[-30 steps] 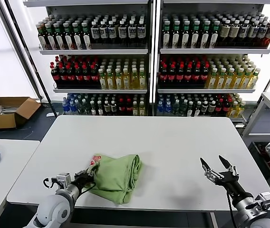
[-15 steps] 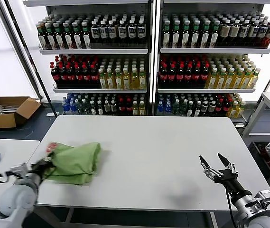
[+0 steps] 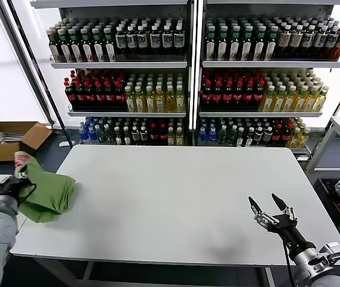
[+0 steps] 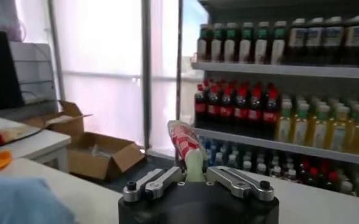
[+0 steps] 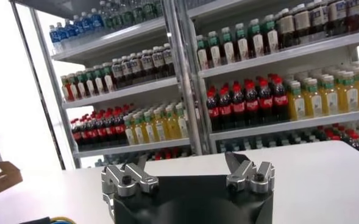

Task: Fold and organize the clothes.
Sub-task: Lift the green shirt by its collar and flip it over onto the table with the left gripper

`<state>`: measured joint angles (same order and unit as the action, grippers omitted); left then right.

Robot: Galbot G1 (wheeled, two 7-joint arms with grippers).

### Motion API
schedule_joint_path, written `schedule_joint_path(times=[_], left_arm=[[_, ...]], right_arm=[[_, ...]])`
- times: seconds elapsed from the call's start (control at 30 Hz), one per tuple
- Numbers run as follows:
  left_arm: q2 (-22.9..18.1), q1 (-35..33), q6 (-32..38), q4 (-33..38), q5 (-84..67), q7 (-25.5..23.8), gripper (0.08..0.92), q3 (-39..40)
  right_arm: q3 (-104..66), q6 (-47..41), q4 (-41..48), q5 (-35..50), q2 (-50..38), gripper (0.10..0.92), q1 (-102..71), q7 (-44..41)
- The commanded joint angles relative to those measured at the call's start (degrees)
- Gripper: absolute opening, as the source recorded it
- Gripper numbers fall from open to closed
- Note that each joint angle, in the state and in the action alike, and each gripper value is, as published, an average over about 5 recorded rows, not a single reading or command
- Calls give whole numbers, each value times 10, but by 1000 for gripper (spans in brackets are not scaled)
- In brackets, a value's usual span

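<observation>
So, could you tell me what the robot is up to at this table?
The left gripper is shut on the folded green shirt and holds it at the left edge of the white table, with the shirt's red-and-white patch sticking up between its fingers. The right gripper hovers open over the table's near right corner, holding nothing.

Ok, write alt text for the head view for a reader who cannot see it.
The left gripper holds a bunched light green shirt at the left edge of a white table. The right gripper hovers open above the table's near right corner. Behind stand shelves of bottled drinks, with a cardboard box on the floor at left.
</observation>
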<state>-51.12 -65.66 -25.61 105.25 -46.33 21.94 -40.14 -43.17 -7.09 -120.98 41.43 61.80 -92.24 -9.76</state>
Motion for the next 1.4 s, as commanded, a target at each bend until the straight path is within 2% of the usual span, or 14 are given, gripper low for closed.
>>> schedule_joint_path(times=[0.03,0.2,0.4,0.57,0.73,0.9,1.0,1.17,1.27,1.4], left_arm=[[-96,51,-10,104,48,109,138,251],[-157,77,-18,71,80,113,138,352],[-212,86,-23,18,91,110,138,414],[-248,102,1,-7,51,112,138,437],[-269,107,6,-2,5,118,138,451],[-292,108,32,-9,-35,90,141,440],[-300,104,50,-4,-40,69,184,424],[-302,100,98,12,-74,38,325,371],[-286,99,122,28,-81,23,411,334],[-243,89,130,44,-47,4,524,285]], right_arm=[[-1,1,-9,-12,16,823,-15,0],[5,-2,-19,-23,25,823,-18,4],[10,-10,-27,-33,25,823,-18,15],[33,-27,-29,-48,10,823,-10,31],[65,-52,-20,-33,-27,823,27,63],[94,-66,-13,-16,-53,823,57,78],[124,-80,-7,6,-57,823,84,97],[192,-114,6,61,-44,823,148,134],[249,-128,26,65,-33,823,195,154],[322,-153,70,57,-13,823,250,174]])
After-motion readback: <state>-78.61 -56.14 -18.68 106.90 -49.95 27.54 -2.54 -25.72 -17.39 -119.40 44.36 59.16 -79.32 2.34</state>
